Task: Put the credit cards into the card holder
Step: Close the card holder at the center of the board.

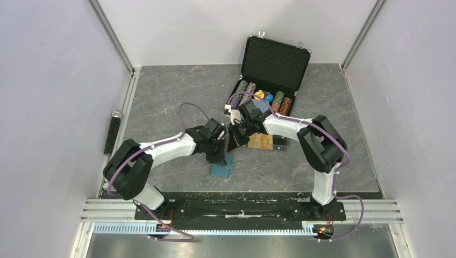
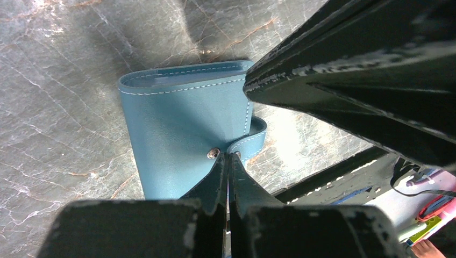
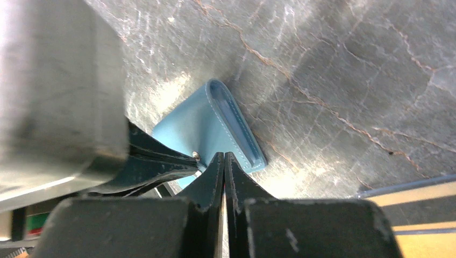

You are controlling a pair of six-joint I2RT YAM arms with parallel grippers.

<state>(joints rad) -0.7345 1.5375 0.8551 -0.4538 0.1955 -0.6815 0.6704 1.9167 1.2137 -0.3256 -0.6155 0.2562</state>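
The teal card holder lies folded on the dark stone table, its snap tab curled loose at one side. My left gripper is shut, its tips down at the snap stud beside the tab; whether they pinch anything I cannot tell. My right gripper is also shut and hovers close over the same card holder, next to the left fingers. From above, both grippers meet over the holder. Orange-gold credit cards lie just right of them.
An open black metal-edged case stands at the back, with rows of striped poker chips in its tray. A black bar lies along the left rail. The near table edge and arm bases run just in front of the holder.
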